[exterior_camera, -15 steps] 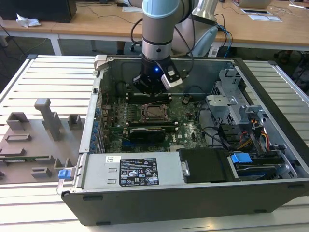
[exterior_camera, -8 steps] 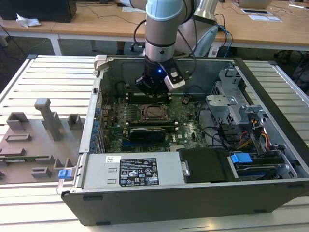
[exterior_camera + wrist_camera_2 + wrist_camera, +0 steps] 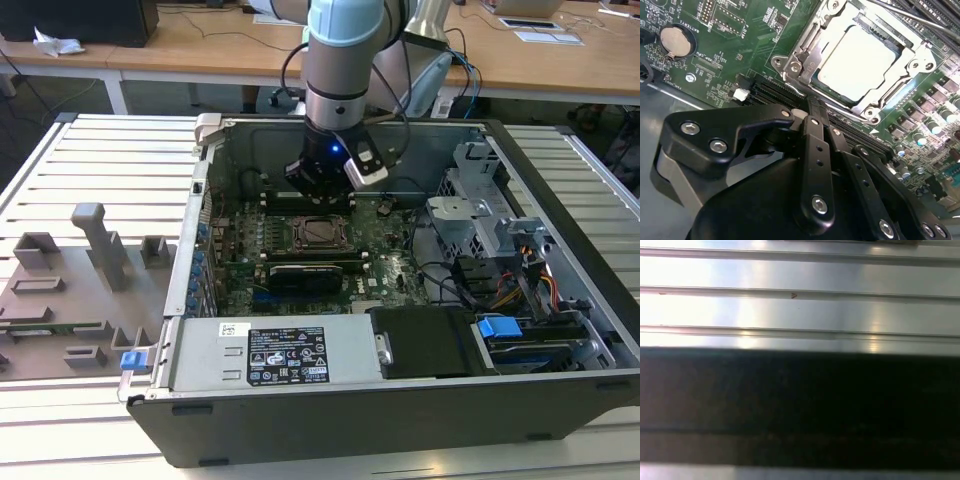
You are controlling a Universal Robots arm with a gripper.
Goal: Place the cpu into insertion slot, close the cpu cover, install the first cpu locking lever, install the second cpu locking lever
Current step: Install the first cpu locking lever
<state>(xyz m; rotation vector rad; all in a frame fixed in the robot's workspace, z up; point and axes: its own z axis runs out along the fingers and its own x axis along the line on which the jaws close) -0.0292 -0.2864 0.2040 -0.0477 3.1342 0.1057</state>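
The cpu (image 3: 860, 60), pale and silvery, lies flat in the insertion slot (image 3: 322, 233) on the green board inside the open computer case. The cpu cover (image 3: 802, 57), a silvery frame, lies down around the chip, whose face shows through the cover's window. A thin metal lever rod (image 3: 912, 19) crosses past the socket's far side, seemingly unlatched. My gripper (image 3: 812, 105) hangs just beside the socket's corner, over the black memory slots (image 3: 772, 92). Its black fingers (image 3: 816, 150) are shut together with nothing between them. In the exterior view the gripper (image 3: 318, 188) sits just behind the socket.
The case walls (image 3: 205, 200) enclose the board. A power supply (image 3: 270, 350) lies in front, with a drive cage (image 3: 480, 215) and cables on the exterior view's right. Grey fixtures (image 3: 95, 245) stand on the ribbed metal table (image 3: 800, 310). A coin battery (image 3: 675, 41) sits on the board.
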